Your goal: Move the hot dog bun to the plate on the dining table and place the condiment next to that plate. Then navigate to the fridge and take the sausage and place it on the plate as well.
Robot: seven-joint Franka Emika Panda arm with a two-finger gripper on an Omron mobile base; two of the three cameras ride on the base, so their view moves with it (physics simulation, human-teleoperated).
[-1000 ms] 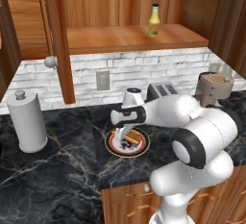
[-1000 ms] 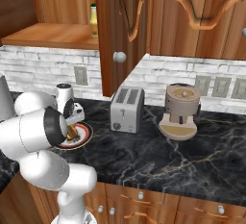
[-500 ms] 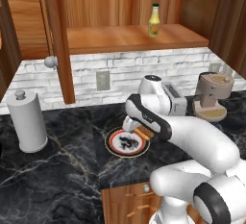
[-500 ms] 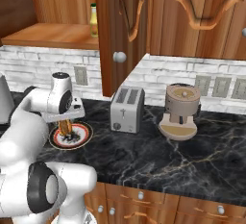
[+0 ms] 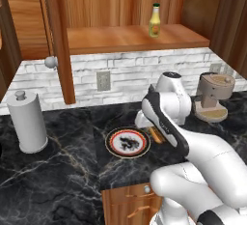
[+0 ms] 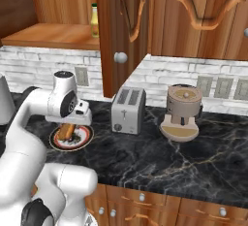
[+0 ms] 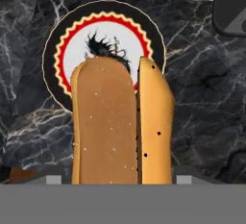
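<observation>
While the hand hangs low over the counter: the bun fills the near part of the hand view.
Bun: the tan split hot dog bun runs lengthwise away from the hand, two halves side by side with a dark slit between them; from the left base camera a short orange-brown end shows under the hand.
Fingers: the fingers sit spread on either side of the bun, their light grey tips showing, apparently pinching it.
Small plate: a round plate with a black outer edge, red zigzag ring and white centre lies on the counter below the bun's far end; the bun looks raised off it.
Counter: black marble with white veins.
Toaster: a grey toaster stands just right of the small plate.
Paper roll: a white roll on a holder stands far left.
Coffee machine: a tan machine stands right of the toaster.
Bottle: the yellow bottle with a green cap stands upright on the wooden shelf above the brick wall.
</observation>
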